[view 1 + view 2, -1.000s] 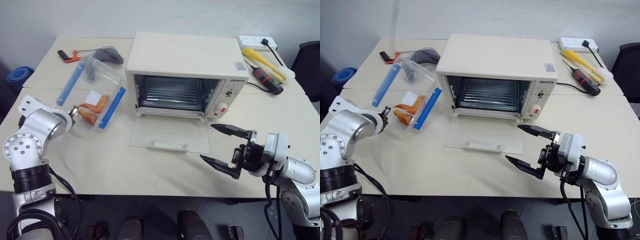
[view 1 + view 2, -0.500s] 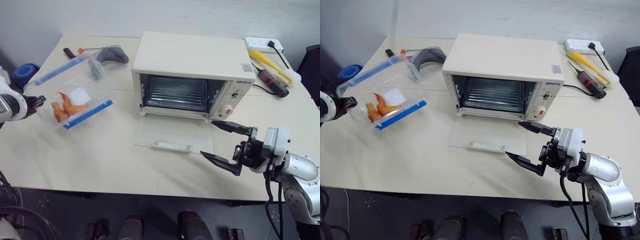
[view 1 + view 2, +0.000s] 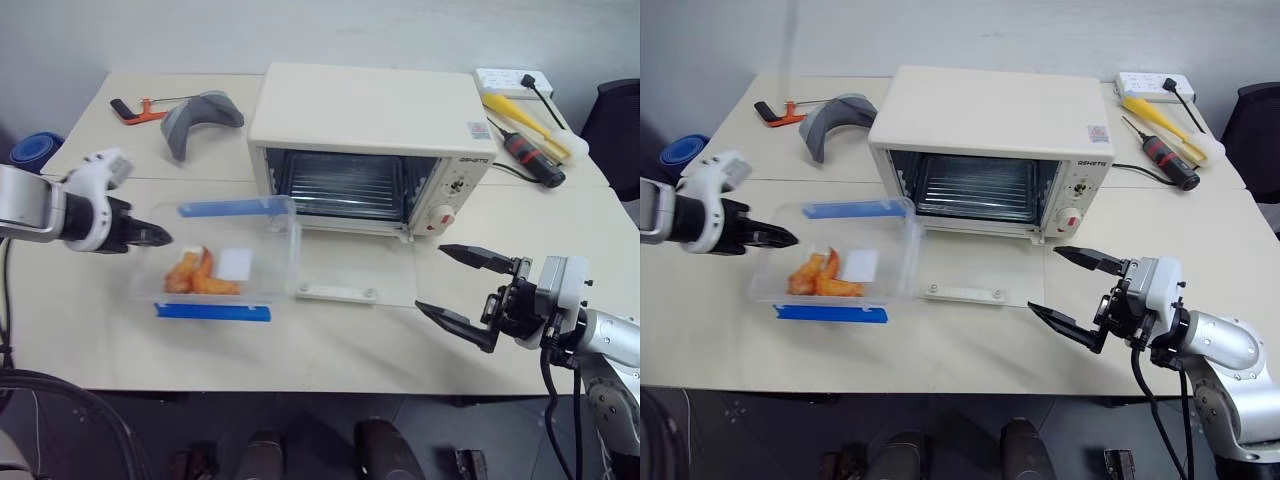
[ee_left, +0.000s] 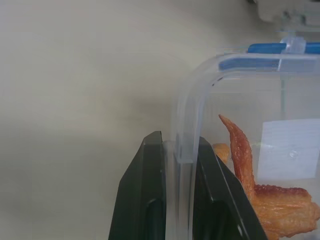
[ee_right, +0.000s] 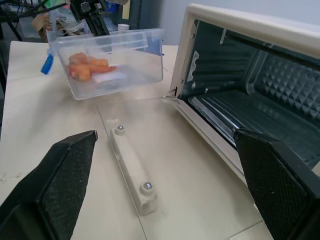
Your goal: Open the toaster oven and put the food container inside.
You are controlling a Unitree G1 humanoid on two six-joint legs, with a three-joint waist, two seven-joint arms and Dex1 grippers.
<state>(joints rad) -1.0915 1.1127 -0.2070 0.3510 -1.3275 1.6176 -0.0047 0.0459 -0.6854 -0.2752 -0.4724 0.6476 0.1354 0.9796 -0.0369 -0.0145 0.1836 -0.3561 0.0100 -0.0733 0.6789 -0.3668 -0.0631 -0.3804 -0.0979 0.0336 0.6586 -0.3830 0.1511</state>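
Note:
The cream-white toaster oven (image 3: 372, 135) stands at the table's middle back, its glass door (image 3: 350, 279) folded flat onto the table and its wire rack (image 3: 342, 190) showing. The clear food container (image 3: 222, 262) with blue clips and orange food hangs level just left of the open door. My left gripper (image 3: 150, 238) is shut on the container's left rim, its fingers (image 4: 150, 200) pinching the wall. My right gripper (image 3: 470, 292) is open, in front of the oven's right end, holding nothing.
A grey curved object (image 3: 196, 112) and a red-handled tool (image 3: 135, 110) lie at the back left. Screwdrivers (image 3: 530, 150) and a white power strip (image 3: 512, 78) sit at the back right. A blue item (image 3: 25, 152) is beyond the table's left edge.
The left arm has swung the container rightwards and turned it level, bringing it close to the oven door. The right gripper stays open in nearly the same place.

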